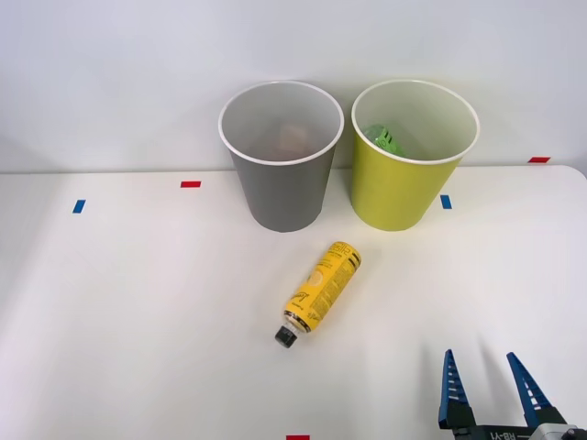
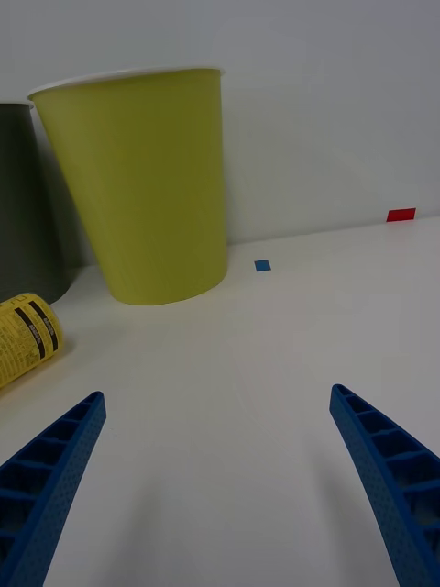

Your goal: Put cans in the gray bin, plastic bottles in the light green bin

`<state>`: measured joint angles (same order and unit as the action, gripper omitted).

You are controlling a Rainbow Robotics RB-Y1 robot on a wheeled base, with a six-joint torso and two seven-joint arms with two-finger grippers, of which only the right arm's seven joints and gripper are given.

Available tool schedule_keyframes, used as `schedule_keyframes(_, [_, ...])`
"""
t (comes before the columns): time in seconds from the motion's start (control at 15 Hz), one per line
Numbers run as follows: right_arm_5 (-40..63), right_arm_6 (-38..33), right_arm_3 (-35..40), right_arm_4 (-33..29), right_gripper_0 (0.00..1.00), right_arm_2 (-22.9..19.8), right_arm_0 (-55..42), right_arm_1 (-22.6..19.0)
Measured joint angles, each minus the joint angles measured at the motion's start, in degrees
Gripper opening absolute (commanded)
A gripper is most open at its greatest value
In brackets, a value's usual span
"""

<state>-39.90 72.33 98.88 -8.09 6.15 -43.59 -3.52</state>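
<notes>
A slim yellow plastic bottle [image 1: 321, 291] with a black cap lies on its side on the white table, cap toward me; its base end also shows in the right wrist view [image 2: 23, 347]. Behind it stand the gray bin [image 1: 281, 156] [image 2: 23, 211] and, to its right, the light green bin [image 1: 413, 156] [image 2: 147, 183], both upright. A green item [image 1: 383, 139] rests inside the light green bin. Something pale shows faintly inside the gray bin. My right gripper [image 1: 488, 368] [image 2: 220, 477] is open and holds nothing, low at the front right, well right of the bottle.
Small red tape marks [image 1: 190, 184] and blue tape marks [image 1: 446, 202] dot the white table [image 1: 138, 321]. A white wall rises just behind the bins. Another red mark [image 1: 297, 437] sits at the table's front edge.
</notes>
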Motion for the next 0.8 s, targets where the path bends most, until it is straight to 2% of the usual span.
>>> schedule_keyframes(0.8, [0.00, 0.00, 0.00, 0.00, 0.84, 0.00, 0.00, 0.00])
